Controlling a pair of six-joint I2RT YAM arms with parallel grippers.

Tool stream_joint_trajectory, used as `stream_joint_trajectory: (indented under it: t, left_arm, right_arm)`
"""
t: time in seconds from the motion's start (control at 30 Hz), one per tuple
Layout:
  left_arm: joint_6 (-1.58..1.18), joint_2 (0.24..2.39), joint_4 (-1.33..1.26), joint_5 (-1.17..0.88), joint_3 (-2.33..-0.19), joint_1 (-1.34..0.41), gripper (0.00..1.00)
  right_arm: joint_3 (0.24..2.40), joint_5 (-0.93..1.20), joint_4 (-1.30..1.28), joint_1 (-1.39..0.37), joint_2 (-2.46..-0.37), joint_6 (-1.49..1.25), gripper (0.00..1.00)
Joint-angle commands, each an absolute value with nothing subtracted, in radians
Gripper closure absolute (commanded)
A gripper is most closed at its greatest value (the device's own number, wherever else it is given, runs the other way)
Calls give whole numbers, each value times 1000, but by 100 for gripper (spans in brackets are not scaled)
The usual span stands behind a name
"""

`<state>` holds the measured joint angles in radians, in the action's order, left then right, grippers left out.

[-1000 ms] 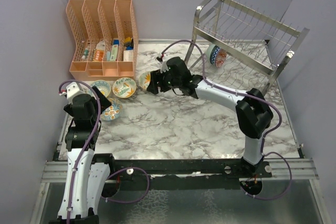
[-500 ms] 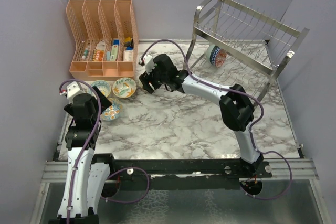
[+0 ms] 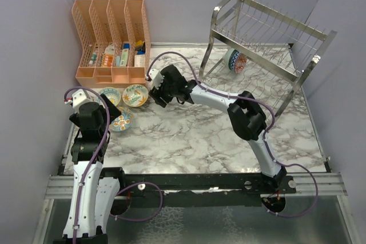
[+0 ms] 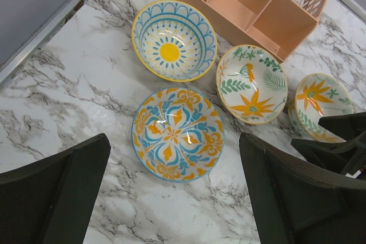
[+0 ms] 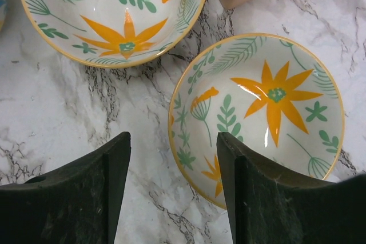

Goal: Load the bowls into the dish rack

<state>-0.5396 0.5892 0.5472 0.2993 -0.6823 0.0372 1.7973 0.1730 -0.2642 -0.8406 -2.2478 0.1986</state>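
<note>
**Top view.** My right arm (image 3: 229,98) stretches across the marble table (image 3: 194,135) to its far left side. There my right gripper (image 3: 159,92) sits just in front of the peach organizer (image 3: 111,38). My left arm (image 3: 86,147) stands bent over the table's left edge. The dish rack (image 3: 269,44) fills the far right corner, well apart from both grippers. A blue patterned bowl (image 3: 233,59) stands on edge among the prongs of the rack's lower tier. Something red shows just beside it, possibly another bowl, but it is too small here for me to be sure.

**Left wrist view.** My left gripper (image 4: 173,147) hangs above the table with its jaws spread wide and nothing between them. Directly beneath it the orange-and-blue bowl (image 4: 177,134) lies upright on the marble. Beyond that is the sun bowl (image 4: 173,39), blue and yellow, close to the organizer's base. To the right lies the first fern bowl (image 4: 251,84), cream with an orange star. Further right is the second fern bowl (image 4: 317,101), in the same pattern, partly covered by my right gripper's dark fingers (image 4: 337,132). These four bowls lie side by side on the table.

**Right wrist view.** My right gripper is parted, not clamped, and straddles the near rim of the second fern bowl. One finger lies over the bowl's inside and the other over the marble outside it. I cannot tell whether either finger touches the rim. The first fern bowl fills the upper left, with a narrow strip of marble between the two rims. A corner of the organizer shows at the top edge.
</note>
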Motion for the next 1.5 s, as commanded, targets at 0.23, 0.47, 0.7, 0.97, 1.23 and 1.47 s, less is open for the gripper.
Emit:
stream_joint_trajectory:
  t: [0.23,0.47,0.7,0.97,1.23,1.47]
  left_arm:
    - [-528,590,516,277,-686,50,1]
    - [-526,589,514,270,-686,54,1]
    - [-526,589,513,264,-685,57,1]
    - [-526,585,515,265,-685,56,1]
    - [-527,573,517,267,-684,56,1]
    - [-529,561,516,263,-684,56,1]
  right_arm:
    - [1840,45,-231,-870,-2319,248,44]
    - [1848,-24,-230,-883,-2351,242,54]
    - [1817,-83,-203,-890,-2339,232,67]
    - [1742,-59,-167,-893,-2257,203,99]
    - [1507,130,-71,-893,-2013,43,99]
    - [1216,342,100,-893,-1783,-170,99]
